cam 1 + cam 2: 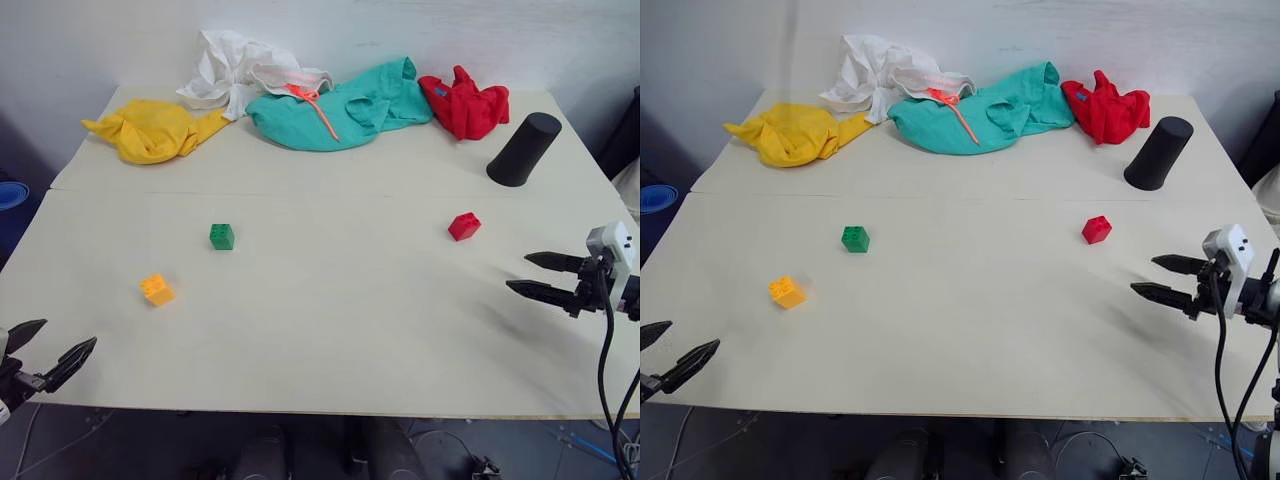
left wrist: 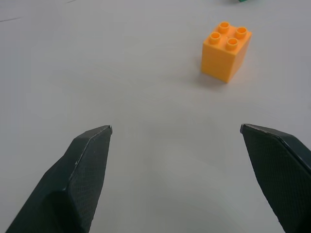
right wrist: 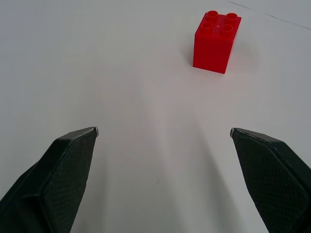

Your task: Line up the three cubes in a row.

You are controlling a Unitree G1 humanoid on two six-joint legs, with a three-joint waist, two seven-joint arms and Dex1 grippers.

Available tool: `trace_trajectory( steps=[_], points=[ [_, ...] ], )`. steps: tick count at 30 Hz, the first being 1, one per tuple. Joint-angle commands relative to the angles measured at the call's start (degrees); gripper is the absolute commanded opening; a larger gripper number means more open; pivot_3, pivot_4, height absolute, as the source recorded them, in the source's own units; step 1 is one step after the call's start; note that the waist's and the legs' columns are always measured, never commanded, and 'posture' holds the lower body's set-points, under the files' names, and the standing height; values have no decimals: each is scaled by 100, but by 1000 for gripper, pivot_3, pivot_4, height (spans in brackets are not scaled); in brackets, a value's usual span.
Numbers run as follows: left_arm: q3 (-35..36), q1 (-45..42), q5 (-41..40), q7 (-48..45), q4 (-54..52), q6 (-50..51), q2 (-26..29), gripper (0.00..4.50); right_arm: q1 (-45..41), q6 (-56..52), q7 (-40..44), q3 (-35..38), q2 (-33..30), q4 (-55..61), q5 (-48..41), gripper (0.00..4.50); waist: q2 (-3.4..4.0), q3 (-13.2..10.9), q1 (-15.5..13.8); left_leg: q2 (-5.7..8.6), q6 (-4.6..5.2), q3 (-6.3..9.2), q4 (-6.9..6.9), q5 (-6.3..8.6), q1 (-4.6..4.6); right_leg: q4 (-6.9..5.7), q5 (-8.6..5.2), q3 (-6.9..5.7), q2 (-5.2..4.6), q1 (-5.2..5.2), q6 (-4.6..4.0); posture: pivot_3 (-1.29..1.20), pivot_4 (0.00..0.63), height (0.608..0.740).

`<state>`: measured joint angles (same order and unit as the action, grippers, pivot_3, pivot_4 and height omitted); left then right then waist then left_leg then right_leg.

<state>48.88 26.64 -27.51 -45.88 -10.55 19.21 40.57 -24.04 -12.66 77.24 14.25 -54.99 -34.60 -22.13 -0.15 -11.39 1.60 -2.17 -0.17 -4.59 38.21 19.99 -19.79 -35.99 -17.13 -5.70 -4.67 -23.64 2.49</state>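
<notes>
Three studded cubes lie apart on the cream table (image 1: pixel 320 330). The green cube (image 1: pixel 222 236) sits left of centre, the orange-yellow cube (image 1: pixel 157 289) nearer and further left, the red cube (image 1: pixel 464 226) on the right. My left gripper (image 1: pixel 48 347) hovers open at the table's near left corner, a short way from the orange-yellow cube (image 2: pixel 226 51), which lies ahead of its fingers. My right gripper (image 1: pixel 522 274) stands open near the right edge, pointing left, with the red cube (image 3: pixel 216 41) ahead of it. Neither gripper holds anything.
A black cylinder (image 1: pixel 523 149) stands at the back right. Along the far edge lie a yellow cloth (image 1: pixel 150 130), a white cloth (image 1: pixel 240 65), a teal cloth (image 1: pixel 340 105) and a red cloth (image 1: pixel 465 105). A seam (image 1: pixel 300 193) crosses the table.
</notes>
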Motion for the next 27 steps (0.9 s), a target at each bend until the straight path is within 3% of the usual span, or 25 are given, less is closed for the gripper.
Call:
trace_trajectory(
  steps=[1,17,23,27],
  points=[
    [93,34,-23,-93,-50,-123,78,4459,19,-21,-55,207,13,176,-140,4500,0,0,0,0,0,0,0,0,0,0,0,0,0,0,0,0,150,740],
    [-11,-140,-197,59,-410,316,85,4459,105,-27,-538,184,199,596,-103,4500,0,0,0,0,0,-1,0,0,0,-1,0,2,0,0,0,0,150,740],
    [-440,-858,-1131,-129,-1342,1337,629,4459,-387,-472,-1162,142,357,774,-138,4500,0,0,-15,0,-13,0,2,-9,-1,-6,0,4,-1,-1,0,0,150,740],
    [-1162,-1903,-2046,-251,-1867,2008,1189,4459,-970,-832,-1901,97,816,723,-151,4500,0,0,-2,1,-24,0,0,-14,-1,-6,0,6,0,-1,0,0,150,740]
  ],
)
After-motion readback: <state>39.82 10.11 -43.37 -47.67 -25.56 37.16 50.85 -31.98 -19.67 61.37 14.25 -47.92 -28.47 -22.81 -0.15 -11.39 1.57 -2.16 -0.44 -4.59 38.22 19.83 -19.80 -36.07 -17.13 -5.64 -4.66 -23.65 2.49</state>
